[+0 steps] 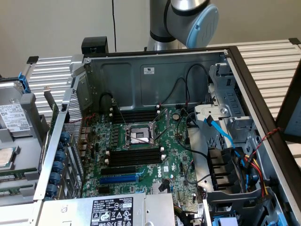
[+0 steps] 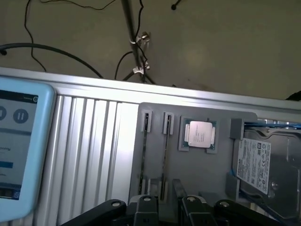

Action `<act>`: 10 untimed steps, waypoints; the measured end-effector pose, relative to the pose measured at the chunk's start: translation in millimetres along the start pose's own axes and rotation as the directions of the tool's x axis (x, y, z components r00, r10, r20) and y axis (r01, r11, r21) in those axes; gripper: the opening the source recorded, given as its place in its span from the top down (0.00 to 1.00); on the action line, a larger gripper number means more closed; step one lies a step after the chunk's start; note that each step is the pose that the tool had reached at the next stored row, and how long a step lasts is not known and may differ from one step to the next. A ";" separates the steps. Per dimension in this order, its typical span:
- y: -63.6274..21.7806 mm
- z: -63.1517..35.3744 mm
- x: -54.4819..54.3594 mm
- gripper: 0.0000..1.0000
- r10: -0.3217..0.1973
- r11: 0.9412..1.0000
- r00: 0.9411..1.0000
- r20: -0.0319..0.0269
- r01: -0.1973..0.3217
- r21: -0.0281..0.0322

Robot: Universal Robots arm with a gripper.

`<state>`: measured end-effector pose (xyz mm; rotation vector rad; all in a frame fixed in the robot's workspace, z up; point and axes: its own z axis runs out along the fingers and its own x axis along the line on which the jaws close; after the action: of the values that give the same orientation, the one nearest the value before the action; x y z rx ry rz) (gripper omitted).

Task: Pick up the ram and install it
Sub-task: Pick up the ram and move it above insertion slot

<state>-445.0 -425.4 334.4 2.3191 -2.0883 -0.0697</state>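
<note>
In the wrist view, the ram (image 2: 165, 155) stands on edge as a thin dark stick in a slot of the grey holder tray (image 2: 155, 113). A second thin stick (image 2: 144, 150) stands in the slot beside it. My gripper (image 2: 168, 212) hangs above the near end of these sticks, open, with nothing between its black fingers (image 2: 146, 208). In the exterior view, the open computer case shows the motherboard's long black memory slots (image 1: 134, 157), with a second bank of them (image 1: 136, 115) beyond the processor socket (image 1: 139, 135).
On the tray also lie a processor chip (image 2: 200, 134) and a hard drive (image 2: 256, 165). A light-blue tablet (image 2: 19, 141) rests on the ribbed aluminium table (image 2: 94, 141). The case (image 1: 155, 70) holds cables, a blue slot (image 1: 118, 179) and drive bays (image 1: 235, 132). My arm (image 1: 188, 19) rises behind it.
</note>
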 end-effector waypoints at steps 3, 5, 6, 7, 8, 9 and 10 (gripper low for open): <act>-4.1 5.4 0.9 0.73 -0.008 1.000 1.000 0.000 0.008 0.000; -4.5 7.7 1.5 0.73 -0.016 1.000 1.000 -0.001 0.016 0.002; -4.5 8.5 1.7 0.73 -0.019 1.000 1.000 -0.002 0.019 0.004; -4.6 9.4 2.0 0.73 -0.024 1.000 1.000 -0.002 0.024 0.007; -4.6 10.1 2.2 0.73 -0.027 1.000 1.000 -0.003 0.027 0.011; -4.7 10.6 2.3 0.73 -0.030 0.999 1.000 -0.004 0.030 0.015; -4.8 11.4 2.5 0.73 -0.033 0.999 0.999 -0.004 0.033 0.020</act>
<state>-440.5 -427.2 322.7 2.3629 -2.0590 -0.0453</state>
